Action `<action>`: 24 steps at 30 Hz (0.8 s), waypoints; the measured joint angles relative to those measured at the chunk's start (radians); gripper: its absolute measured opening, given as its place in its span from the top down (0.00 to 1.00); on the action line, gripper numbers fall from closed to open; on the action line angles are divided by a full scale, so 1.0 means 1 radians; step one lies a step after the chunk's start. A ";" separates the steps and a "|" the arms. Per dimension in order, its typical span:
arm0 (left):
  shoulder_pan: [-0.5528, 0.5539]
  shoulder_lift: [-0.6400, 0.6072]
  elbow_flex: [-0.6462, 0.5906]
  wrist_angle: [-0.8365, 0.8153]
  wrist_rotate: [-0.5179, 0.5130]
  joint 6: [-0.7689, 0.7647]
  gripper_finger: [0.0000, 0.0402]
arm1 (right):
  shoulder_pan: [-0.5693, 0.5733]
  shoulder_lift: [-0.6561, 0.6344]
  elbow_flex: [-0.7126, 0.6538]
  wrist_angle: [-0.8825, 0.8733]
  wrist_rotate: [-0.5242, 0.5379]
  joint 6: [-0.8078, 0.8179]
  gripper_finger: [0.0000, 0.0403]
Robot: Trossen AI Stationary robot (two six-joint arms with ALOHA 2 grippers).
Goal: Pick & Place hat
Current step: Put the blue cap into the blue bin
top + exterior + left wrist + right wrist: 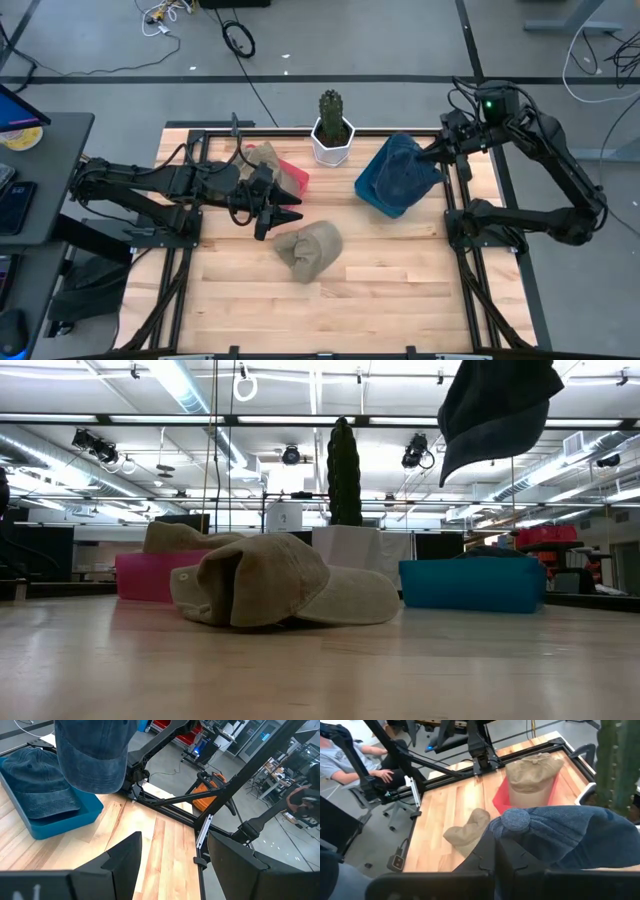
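The right gripper (437, 152) is closed on a blue denim hat (405, 170) and holds it in the air directly above the blue tray (368, 196). A second denim hat (35, 790) lies inside that tray. The tray sits just beside a potted cactus (332, 125).

On the other side of the cactus from the tray, a pink tray (293, 178) contains a tan hat (264, 157). Another tan hat (310, 249) lies on the wooden table (400, 290), well apart from the blue tray.

The left gripper (290, 215) is high above the table, with its fingers (120, 860) spread apart and holding nothing.
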 joint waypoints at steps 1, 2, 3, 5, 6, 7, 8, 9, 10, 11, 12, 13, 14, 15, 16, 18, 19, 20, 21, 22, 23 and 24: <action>0.000 0.000 0.000 0.000 0.000 0.000 0.42 | -0.007 0.000 0.000 -0.006 0.000 -0.007 1.00; 0.000 0.000 0.000 0.000 0.000 0.000 0.42 | -0.014 0.000 0.000 -0.014 0.000 -0.016 1.00; 0.000 0.000 0.000 0.000 0.000 0.000 0.42 | -0.022 0.000 0.000 -0.023 0.000 -0.025 1.00; 0.000 0.000 0.000 -0.002 0.000 0.000 0.42 | -0.037 0.000 0.000 -0.038 0.000 -0.040 1.00; 0.000 0.000 0.000 -0.006 0.000 0.000 0.42 | -0.046 0.000 0.000 -0.042 0.000 -0.048 1.00; 0.000 0.000 0.000 -0.014 0.000 0.000 0.42 | -0.055 0.000 0.000 -0.045 0.000 -0.053 1.00; 0.000 0.000 0.000 -0.020 0.000 -0.001 0.42 | -0.062 0.000 0.000 -0.049 -0.001 -0.056 1.00; 0.000 0.000 0.000 -0.022 0.000 -0.001 0.42 | -0.070 0.000 0.000 -0.051 -0.003 -0.058 1.00; 0.000 0.000 0.000 -0.022 0.000 -0.001 0.42 | -0.079 0.000 0.000 -0.051 -0.012 -0.061 1.00; 0.000 -0.001 0.000 -0.021 0.000 -0.001 0.42 | -0.088 0.000 0.000 -0.051 -0.022 -0.066 1.00; 0.000 -0.001 0.000 -0.021 0.000 0.000 0.42 | -0.097 0.000 0.000 -0.051 -0.031 -0.071 1.00; 0.000 -0.001 0.000 -0.021 0.000 -0.001 0.42 | -0.106 0.000 0.000 -0.052 -0.037 -0.076 1.00; 0.000 -0.001 0.000 -0.022 0.000 0.000 0.42 | -0.116 0.000 0.000 -0.055 -0.042 -0.082 1.00; 0.000 -0.001 0.000 -0.021 0.000 0.000 0.42 | -0.126 0.000 -0.001 -0.058 -0.044 -0.085 1.00; 0.000 -0.001 0.000 -0.021 0.000 0.000 0.42 | -0.136 0.000 -0.007 -0.056 -0.049 -0.087 1.00; 0.000 -0.001 0.000 -0.022 0.000 0.001 0.42 | -0.157 0.000 -0.024 -0.059 -0.056 -0.093 1.00; 0.000 -0.001 0.000 -0.022 0.000 0.003 0.42 | -0.166 0.000 -0.033 -0.060 -0.057 -0.099 1.00; 0.000 -0.001 0.000 -0.021 0.000 0.006 0.42 | -0.175 0.000 -0.046 -0.059 -0.067 -0.101 1.00; 0.000 -0.001 0.000 -0.021 0.000 0.008 0.42 | -0.184 0.000 -0.061 -0.057 -0.083 -0.103 1.00; 0.000 -0.001 0.000 -0.022 0.000 0.011 0.42 | -0.193 0.000 -0.077 -0.053 -0.098 -0.104 1.00; 0.000 -0.001 0.000 -0.022 0.000 0.011 0.42 | -0.201 0.000 -0.094 -0.050 -0.105 -0.104 1.00; 0.000 -0.001 0.000 -0.021 0.000 0.012 0.42 | -0.208 0.001 -0.111 -0.050 -0.106 -0.105 1.00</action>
